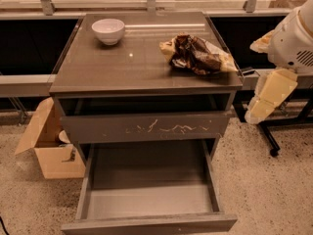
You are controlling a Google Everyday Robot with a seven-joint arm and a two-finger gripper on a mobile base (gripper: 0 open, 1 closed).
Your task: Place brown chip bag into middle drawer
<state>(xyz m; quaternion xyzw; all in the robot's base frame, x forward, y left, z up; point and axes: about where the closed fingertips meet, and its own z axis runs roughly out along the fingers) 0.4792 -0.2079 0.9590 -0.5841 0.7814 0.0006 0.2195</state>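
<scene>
The brown chip bag (198,54) lies crumpled on the right part of the cabinet top (122,67), close to the right edge. The middle drawer (146,199) stands pulled out low at the front, and its grey floor is bare. The white arm and cream gripper show at the right edge, beside the cabinet and just right of the bag. My gripper is in view.
A white bowl (108,31) stands at the back left of the cabinet top. A grey drawer front with pale scratch marks (146,127) sits shut above the open drawer. An open cardboard box (49,148) is on the floor at the left. A black stand leg (268,136) is at the right.
</scene>
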